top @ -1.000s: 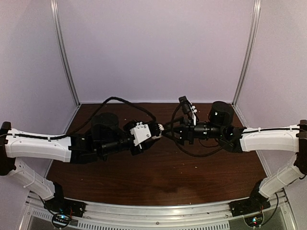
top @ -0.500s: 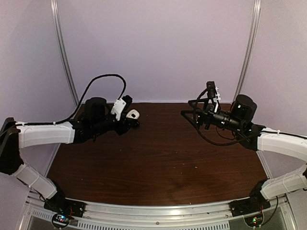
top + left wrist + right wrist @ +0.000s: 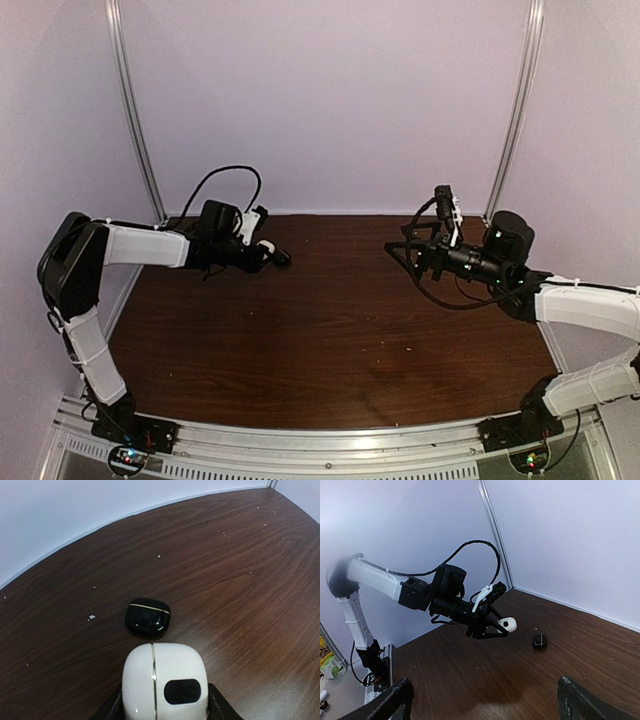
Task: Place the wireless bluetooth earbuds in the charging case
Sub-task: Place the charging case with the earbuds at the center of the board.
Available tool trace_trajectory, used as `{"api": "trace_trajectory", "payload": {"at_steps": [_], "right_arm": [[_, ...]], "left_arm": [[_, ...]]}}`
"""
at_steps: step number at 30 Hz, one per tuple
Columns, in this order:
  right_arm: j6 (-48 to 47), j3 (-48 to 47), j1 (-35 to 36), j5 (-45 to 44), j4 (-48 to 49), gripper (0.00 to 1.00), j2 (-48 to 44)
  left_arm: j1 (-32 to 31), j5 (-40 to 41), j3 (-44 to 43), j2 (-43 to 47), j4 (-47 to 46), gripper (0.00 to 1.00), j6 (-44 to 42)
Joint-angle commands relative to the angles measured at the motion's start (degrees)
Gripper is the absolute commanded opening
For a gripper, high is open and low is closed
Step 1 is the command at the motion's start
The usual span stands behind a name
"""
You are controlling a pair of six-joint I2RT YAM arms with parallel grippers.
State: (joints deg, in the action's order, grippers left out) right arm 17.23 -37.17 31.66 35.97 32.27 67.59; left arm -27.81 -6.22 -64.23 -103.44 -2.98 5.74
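Pale lilac walls close in a dark brown wooden table (image 3: 330, 340). A second ago both arms met over the middle of it. Since then they have drawn apart, and over the last half second the left arm has folded up high at its shoulder and carried its load back toward the far left corner.

The left gripper (image 3: 165, 711) stays pinched on a glossy white rounded charging case (image 3: 164, 687), lid shut, with a thin seam and a dark oval on its upper face. Just beyond it lies a small glossy black rounded case (image 3: 147, 616), also shut, flat on the wood near the back wall. The two stand close but apart.

The right gripper (image 3: 482, 705) has pulled a little further right and hangs above the table with its jaws spread wide and nothing between them.

Only the tips of the left fingers (image 3: 114, 709) show, the white case covering the rest. That case is held clear of the wood. Both lids hide what is inside.
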Motion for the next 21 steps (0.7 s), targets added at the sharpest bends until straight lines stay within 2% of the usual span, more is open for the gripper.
{"api": "trace_trajectory", "payload": {"at_steps": [1,12,17,21], "right_arm": [[1.2,1.3,-0.4,1.8,3.7,1.00,-0.9],[2.3,2.4,-0.5,0.0,3.6,1.00,-0.5],[3.1,1.5,-0.6,-1.7,2.3,1.00,0.9],[4.6,1.3,-0.7,-3.4,1.8,1.00,1.8]], "left_arm": [[1.2,-0.9,-5.8,-5.7,2.6,0.25,0.2],[2.5,-3.8,-10.1,-14.2,3.9,0.25,3.7],[2.6,-3.3,-11.4,-16.7,5.0,0.28,3.5],[2.6,-3.0,-11.6,-17.8,5.1,0.34,3.5]]}}
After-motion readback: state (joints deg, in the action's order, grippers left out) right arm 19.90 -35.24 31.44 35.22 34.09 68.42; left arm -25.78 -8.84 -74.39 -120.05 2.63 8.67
